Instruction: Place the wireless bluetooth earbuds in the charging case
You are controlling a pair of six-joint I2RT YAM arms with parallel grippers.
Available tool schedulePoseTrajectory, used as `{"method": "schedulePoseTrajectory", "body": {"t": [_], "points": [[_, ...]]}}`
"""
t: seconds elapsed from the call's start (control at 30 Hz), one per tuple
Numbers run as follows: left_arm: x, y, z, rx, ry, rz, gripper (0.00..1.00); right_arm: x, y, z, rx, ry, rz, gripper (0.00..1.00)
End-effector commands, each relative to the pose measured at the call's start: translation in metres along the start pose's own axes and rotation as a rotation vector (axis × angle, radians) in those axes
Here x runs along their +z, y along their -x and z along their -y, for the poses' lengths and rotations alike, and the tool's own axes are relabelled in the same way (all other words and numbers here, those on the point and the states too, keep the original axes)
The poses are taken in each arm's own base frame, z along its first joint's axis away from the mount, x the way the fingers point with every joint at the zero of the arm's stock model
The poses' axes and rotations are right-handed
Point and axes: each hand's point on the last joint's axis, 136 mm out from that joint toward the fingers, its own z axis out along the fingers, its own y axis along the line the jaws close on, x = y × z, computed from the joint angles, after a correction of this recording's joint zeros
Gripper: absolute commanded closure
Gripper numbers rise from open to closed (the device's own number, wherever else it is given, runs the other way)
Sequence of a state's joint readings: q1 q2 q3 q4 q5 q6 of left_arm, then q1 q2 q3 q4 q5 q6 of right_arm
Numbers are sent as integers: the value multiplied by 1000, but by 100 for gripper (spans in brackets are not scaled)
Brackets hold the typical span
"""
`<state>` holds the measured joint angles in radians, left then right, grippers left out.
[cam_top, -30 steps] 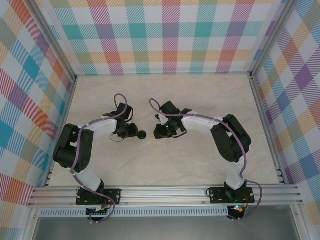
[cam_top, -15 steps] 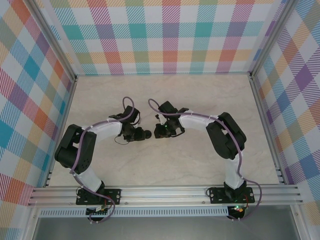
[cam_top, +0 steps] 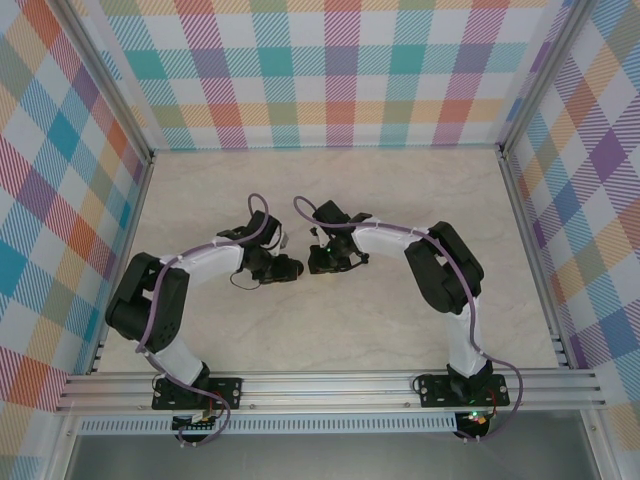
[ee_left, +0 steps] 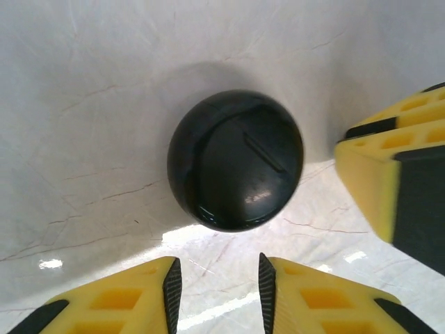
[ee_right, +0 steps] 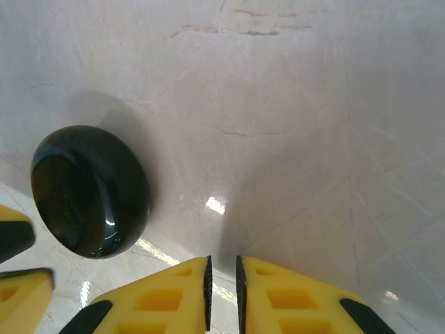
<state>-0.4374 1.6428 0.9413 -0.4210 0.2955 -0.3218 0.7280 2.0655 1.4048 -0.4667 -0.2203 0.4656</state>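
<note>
A glossy black round charging case (ee_left: 235, 160) lies closed on the marble table, just beyond my left gripper (ee_left: 219, 278). That gripper is open by a small gap with nothing between its fingers. In the right wrist view the charging case (ee_right: 87, 191) sits to the left of my right gripper (ee_right: 222, 275), which is shut with only a slit between its pads and holds nothing. From above, the left gripper (cam_top: 280, 268) and right gripper (cam_top: 315, 264) face each other with the case (cam_top: 294, 267) between them. The earbuds are out of view.
The right gripper's yellow fingers (ee_left: 389, 188) stand close to the case's right side in the left wrist view. The marble table (cam_top: 400, 200) is walled by plaid panels, with a metal rail (cam_top: 330, 385) along the near edge.
My left gripper has slid right up to the black case and its jaws have parted slightly. The right gripper has lowered a little toward the table.
</note>
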Motion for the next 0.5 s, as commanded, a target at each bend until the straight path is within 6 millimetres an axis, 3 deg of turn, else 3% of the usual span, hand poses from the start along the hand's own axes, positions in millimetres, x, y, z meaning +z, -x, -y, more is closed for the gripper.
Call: {"method": "schedulePoseTrajectory", "body": {"t": [0.0,0.2,0.47], "points": [[-23,21,-2,6,-5,55,63,-2,-2,-2,30,18,-5,80],[-24,52,-23,-16,-2,74,66,-1,-6,-9,66,72,-19,81],[3,78,-28,-30,-28,32,79,2,-11,-20,96,138,-42,82]]}}
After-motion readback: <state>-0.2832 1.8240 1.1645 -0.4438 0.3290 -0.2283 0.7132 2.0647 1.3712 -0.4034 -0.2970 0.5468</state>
